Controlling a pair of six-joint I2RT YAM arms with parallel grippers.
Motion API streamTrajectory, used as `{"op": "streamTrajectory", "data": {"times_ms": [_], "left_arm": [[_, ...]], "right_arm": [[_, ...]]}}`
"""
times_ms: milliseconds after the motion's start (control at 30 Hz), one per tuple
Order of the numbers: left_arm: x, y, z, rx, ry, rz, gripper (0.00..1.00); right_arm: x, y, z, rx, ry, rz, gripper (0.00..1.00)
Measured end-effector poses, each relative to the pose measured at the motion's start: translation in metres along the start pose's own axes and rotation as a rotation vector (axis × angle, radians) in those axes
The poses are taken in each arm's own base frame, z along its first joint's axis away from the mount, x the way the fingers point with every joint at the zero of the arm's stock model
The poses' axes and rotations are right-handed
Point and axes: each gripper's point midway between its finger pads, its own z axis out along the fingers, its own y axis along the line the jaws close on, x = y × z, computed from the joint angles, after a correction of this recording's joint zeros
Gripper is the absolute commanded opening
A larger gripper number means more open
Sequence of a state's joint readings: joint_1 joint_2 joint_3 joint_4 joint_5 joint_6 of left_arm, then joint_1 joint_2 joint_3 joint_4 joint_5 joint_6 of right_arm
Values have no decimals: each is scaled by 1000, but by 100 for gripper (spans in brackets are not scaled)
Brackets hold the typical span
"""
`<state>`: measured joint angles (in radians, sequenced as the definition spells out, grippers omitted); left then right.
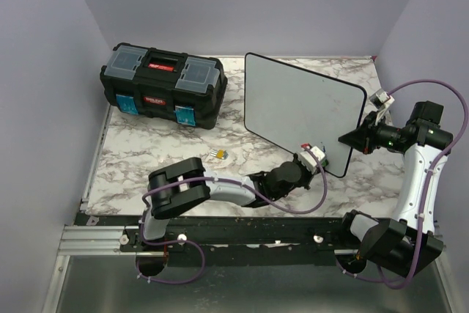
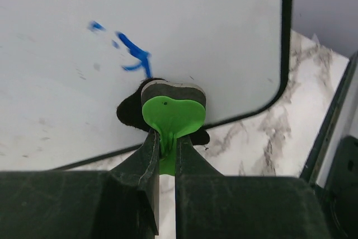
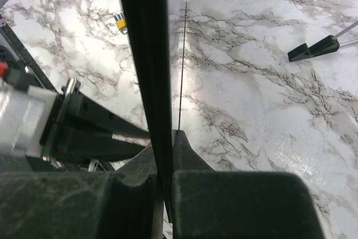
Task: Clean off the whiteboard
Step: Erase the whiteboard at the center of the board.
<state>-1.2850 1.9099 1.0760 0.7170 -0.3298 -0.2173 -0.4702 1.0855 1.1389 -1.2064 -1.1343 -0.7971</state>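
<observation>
Although most of the whiteboard [image 1: 300,108] face is seen clean, a short blue stroke [image 2: 134,54] and a few flecks are noted just above and left of the left gripper [image 2: 166,141]. Erasure is judged largely done, with that patch left.

A green-handled eraser [image 2: 172,110] is pinched by the left gripper, its pad laid against the board near the lower corner. The board's side edge is clamped between the fingers of the right gripper [image 3: 165,144], and the board is kept tilted on the marble table [image 1: 146,152].

Counted:
- one whiteboard
- one eraser
- two black feet [image 3: 313,48] beyond the right gripper
- one toolbox [image 1: 163,86] well apart from both grippers
- one small yellowish item [image 1: 218,155], possibly a clip
</observation>
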Motion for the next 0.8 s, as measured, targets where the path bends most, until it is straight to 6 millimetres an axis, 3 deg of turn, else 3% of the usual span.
{"op": "streamTrajectory", "data": {"times_ms": [100,333,600,700,800], "left_arm": [[19,-14,-2,30,41,17,0],[12,-4,4,35,62,40,0],[-59,61,7,-67,-40,35,0],[-71,75,7,-92,-62,27,0],[-72,76,7,-94,-65,19,0]], "right_arm": [[0,0,0,0,0,1,1],[-2,0,0,3,-7,-31,1],[-2,-1,0,5,-8,-28,1],[-2,0,0,4,-7,-17,1],[-2,1,0,4,-6,-11,1]]}}
